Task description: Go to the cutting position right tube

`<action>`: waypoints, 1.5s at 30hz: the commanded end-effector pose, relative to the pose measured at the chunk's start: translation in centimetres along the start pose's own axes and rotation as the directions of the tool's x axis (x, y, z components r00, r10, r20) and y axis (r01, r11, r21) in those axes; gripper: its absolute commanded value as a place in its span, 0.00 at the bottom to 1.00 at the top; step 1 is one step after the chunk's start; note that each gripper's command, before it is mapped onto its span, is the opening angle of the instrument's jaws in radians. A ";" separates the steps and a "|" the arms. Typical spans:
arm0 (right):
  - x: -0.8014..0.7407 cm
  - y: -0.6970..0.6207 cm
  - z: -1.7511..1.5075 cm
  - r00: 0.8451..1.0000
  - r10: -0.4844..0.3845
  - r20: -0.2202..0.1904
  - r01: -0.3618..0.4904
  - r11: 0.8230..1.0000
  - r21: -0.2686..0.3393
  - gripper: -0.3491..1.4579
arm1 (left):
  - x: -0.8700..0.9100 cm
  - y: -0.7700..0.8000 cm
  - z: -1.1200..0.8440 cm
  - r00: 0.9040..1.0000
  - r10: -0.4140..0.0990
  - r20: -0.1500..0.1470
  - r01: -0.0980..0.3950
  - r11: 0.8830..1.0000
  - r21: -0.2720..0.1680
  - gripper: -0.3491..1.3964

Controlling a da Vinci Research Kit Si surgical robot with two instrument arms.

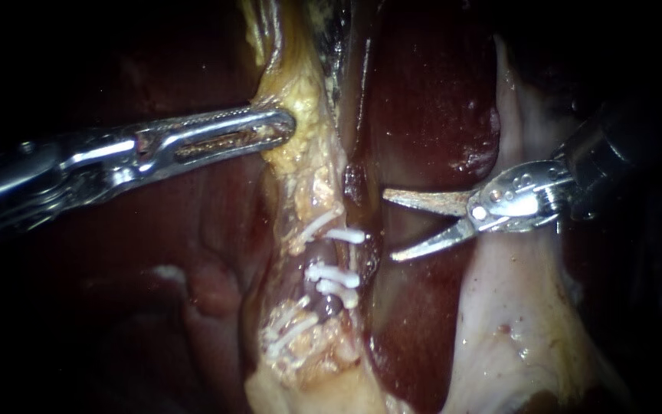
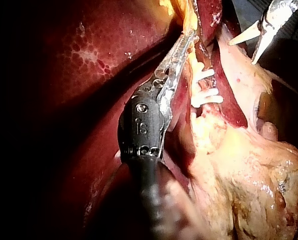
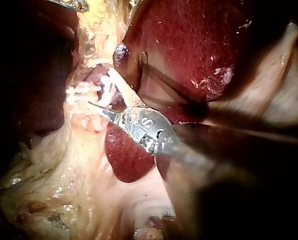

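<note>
Okay, endoscope first: slim steel right instrument point(image 1: 389, 226) with blades spread wide, holding nothing, near the pinkish tube point(image 1: 323, 257) crossed by white plastic clips point(image 1: 344, 235). Shiny left instrument point(image 1: 285, 126) clamped on lumpy yellow fat point(image 1: 302, 93). Could nick the glossy dark-red liver point(image 1: 423, 115) or a clip if advanced crooked. Left wrist: same clamp on fat. Right wrist: blade tips close to clips.
</note>
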 end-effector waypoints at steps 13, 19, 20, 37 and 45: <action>-0.46 -0.48 0.55 0.964 0.210 0.163 -0.239 0.953 0.186 0.96 | -0.35 -0.15 -0.67 1.000 -0.018 0.018 0.018 1.000 0.000 0.00; -0.63 -0.50 0.76 0.913 0.345 0.217 -0.390 0.895 0.218 0.93 | -0.60 -0.21 -1.06 0.999 -0.016 0.047 0.016 1.000 -0.014 0.00; -0.64 -0.49 0.77 0.899 0.374 0.226 -0.421 0.880 0.220 0.93 | -0.64 -0.22 -1.11 0.998 -0.018 0.052 0.019 1.000 -0.015 0.00; -0.64 -0.27 1.07 0.827 0.498 0.260 -0.551 0.810 0.200 0.92 | -0.72 -0.30 -1.27 0.998 -0.012 0.066 0.014 1.000 -0.022 0.00; -0.60 -0.17 1.27 0.829 0.500 0.250 -0.552 0.804 0.221 0.92 | -0.71 -0.30 -1.27 0.998 -0.012 0.067 0.013 1.000 -0.023 0.00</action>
